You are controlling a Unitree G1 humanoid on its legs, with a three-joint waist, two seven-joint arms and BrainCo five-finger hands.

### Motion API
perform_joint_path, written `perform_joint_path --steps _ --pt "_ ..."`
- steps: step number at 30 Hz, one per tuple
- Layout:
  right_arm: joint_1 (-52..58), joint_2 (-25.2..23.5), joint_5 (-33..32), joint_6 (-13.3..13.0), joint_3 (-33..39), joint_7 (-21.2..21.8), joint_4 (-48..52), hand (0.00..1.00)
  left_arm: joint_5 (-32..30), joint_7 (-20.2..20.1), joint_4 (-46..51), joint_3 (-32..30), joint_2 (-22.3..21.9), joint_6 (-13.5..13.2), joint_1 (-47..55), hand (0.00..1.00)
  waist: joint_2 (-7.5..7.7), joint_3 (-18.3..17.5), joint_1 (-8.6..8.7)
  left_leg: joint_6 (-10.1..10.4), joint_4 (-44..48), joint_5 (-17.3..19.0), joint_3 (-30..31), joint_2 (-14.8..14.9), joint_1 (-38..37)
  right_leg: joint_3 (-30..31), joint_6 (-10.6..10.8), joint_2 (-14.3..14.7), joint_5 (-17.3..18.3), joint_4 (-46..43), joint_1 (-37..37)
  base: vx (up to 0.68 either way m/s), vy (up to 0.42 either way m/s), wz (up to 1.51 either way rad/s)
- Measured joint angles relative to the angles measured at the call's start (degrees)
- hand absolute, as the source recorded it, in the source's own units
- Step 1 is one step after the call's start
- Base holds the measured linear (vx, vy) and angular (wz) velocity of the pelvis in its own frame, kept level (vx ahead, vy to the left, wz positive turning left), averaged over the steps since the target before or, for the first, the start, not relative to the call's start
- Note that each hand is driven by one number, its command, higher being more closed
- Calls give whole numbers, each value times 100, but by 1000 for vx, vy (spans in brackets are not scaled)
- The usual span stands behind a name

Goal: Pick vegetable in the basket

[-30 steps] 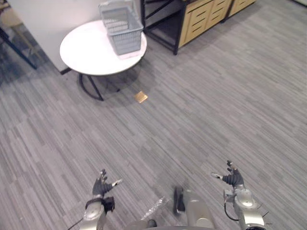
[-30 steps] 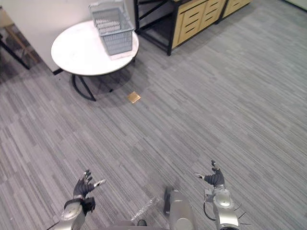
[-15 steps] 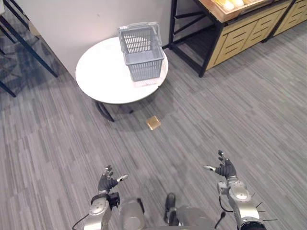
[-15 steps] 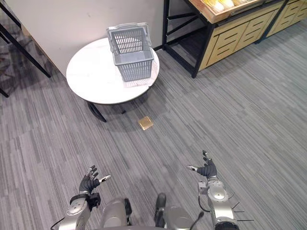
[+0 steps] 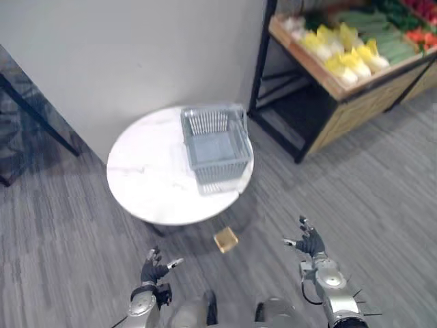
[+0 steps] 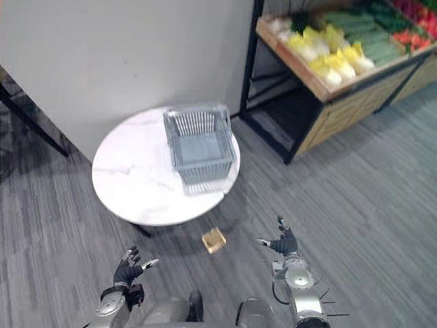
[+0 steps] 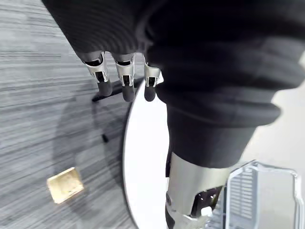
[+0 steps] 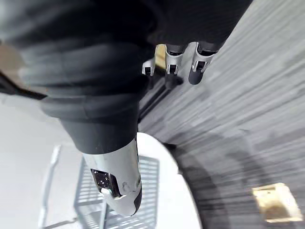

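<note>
A grey wire basket (image 5: 215, 150) stands empty on the right side of a round white table (image 5: 147, 181). Vegetables lie on a wooden shelf (image 5: 321, 72) at the upper right: yellow-white cabbages (image 5: 348, 60), green ones (image 5: 382, 37) and red ones (image 5: 418, 27) behind. My left hand (image 5: 154, 268) hangs low at the bottom left, fingers straight, holding nothing. My right hand (image 5: 311, 242) is at the bottom right, also open and empty. Both hands are well short of the table and shelf.
A small tan square (image 5: 225, 239) lies on the grey floor just in front of the table. A white wall (image 5: 136, 61) rises behind the table. Dark frame legs (image 5: 37, 113) stand at the far left.
The camera has tilted up and moved closer: the table and basket sit lower and larger, and the vegetable shelf has come into view. Both hands stay open and low.
</note>
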State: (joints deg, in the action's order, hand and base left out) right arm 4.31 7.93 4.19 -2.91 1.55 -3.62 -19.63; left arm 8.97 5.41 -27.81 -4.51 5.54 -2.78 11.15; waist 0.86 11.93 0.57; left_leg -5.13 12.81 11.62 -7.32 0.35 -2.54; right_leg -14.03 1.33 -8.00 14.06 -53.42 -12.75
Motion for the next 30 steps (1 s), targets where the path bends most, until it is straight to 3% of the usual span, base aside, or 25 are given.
perform_joint_path --steps 1,2,3,4,5,6,7,8,9,10,11,13,16,17,18,19,20,24,30 --pt "0 -7 68 -14 -15 -4 224 0 -7 0 -13 14 37 0 -87 0 -27 0 63 55 -104 41 181 73 -192 2 35 175 35 795 -299 1034 -44 151" --pt "-7 -1 139 -64 -39 -1 351 0 -15 0 -32 37 62 -9 -140 0 -8 -11 97 155 -114 91 283 113 -342 45 79 389 -138 2088 -409 593 -89 95" --pt "0 -3 173 -70 -36 -3 410 0 -19 -1 -37 45 89 -21 -145 0 -1 -19 109 264 -104 157 301 134 -434 93 41 481 -399 2815 -397 614 -116 76" --pt "7 -16 218 -69 -87 -3 542 0 -30 -2 -31 39 150 -24 -114 0 134 -83 85 505 -13 425 371 115 -626 254 -124 640 -1370 4086 -354 621 -184 64" --pt "61 -22 275 -66 -205 -3 713 0 -71 -2 -33 35 277 -23 -13 0 445 -187 76 644 107 724 507 -79 -798 494 -258 524 -2751 4764 -324 715 -279 57" --pt "-67 142 402 -29 -211 -4 751 0 -81 7 -309 77 116 13 -141 0 13 -149 31 724 270 837 636 276 -842 411 -213 791 -2496 4404 -275 648 -266 77" --pt "-19 144 487 -30 -210 -18 987 0 -95 -11 -296 175 120 -17 -159 0 -14 -167 108 800 523 750 777 286 -769 512 -194 825 -2065 4358 -189 400 -159 59" --pt "-4 158 586 -33 -220 -9 1137 0 -145 -15 -269 198 88 -47 -142 0 -71 -161 100 774 800 725 875 353 -680 370 -214 852 -1933 4329 -119 434 -181 74" --pt "70 162 828 -49 -273 -20 1481 0 -243 -15 -257 157 -23 -44 -150 0 -147 -146 128 970 1662 582 897 518 -383 235 -314 966 -1808 4493 173 328 -173 39" --pt "113 165 908 -54 -329 -28 1666 0 -250 -9 -257 148 -91 -43 -106 0 -178 -149 91 1052 2159 424 825 623 -191 222 -344 1028 -1786 4621 350 479 -223 25" --pt "174 180 1032 -105 -471 -71 1989 0 -268 -15 -267 166 -167 -44 12 0 -183 -150 -20 1089 2979 297 521 908 123 259 -443 1129 -1712 4895 689 360 -139 3" --pt "164 177 1285 -227 -658 -130 2315 0 -330 -30 -267 193 -330 -35 115 0 -165 -164 -153 823 3236 498 40 1147 594 273 -503 1157 -1663 5204 1124 358 -103 -7" --pt "43 212 1705 -296 -775 -136 2258 0 -473 -41 -313 308 -319 -35 155 0 -150 -182 -249 770 1968 511 -16 998 901 334 -456 1026 -1688 5234 1273 265 0 -21" --pt "30 300 1793 -296 -808 -136 2256 0 -491 -38 -332 314 -317 -34 149 0 -206 -186 -272 939 1183 359 -3 941 902 352 -444 1007 -1696 5233 1303 238 102 -9" --pt "32 402 1903 -296 -823 -137 2252 0 -504 -37 -340 357 -312 -35 152 0 -309 -223 -242 947 492 -209 11 940 862 339 -400 1032 -1670 5234 1342 190 99 3" --pt "30 479 1967 -296 -822 -138 2251 0 -507 -38 -348 393 -308 -39 147 0 -374 -260 -202 930 267 -558 19 929 850 324 -340 1060 -1631 5231 1341 131 134 11" --pt "-31 483 2087 -298 -839 -141 2136 0 -513 -39 -422 397 -265 -44 66 0 -318 -261 -175 946 131 -696 44 856 786 357 -279 1005 -1611 5230 1345 98 119 -3" --pt "-229 499 2459 -315 -942 -161 1924 0 -531 -51 -540 456 -197 -48 125 0 -269 -282 -144 842 -418 -790 -81 586 476 528 -29 745 -1490 5198 1344 73 131 -9" --pt "-1122 806 2706 -303 -1271 -321 794 0 -531 -52 -610 627 133 -114 133 0 -274 -281 -238 729 -796 -929 -43 371 487 506 108 581 -1499 5290 1237 10 65 7"
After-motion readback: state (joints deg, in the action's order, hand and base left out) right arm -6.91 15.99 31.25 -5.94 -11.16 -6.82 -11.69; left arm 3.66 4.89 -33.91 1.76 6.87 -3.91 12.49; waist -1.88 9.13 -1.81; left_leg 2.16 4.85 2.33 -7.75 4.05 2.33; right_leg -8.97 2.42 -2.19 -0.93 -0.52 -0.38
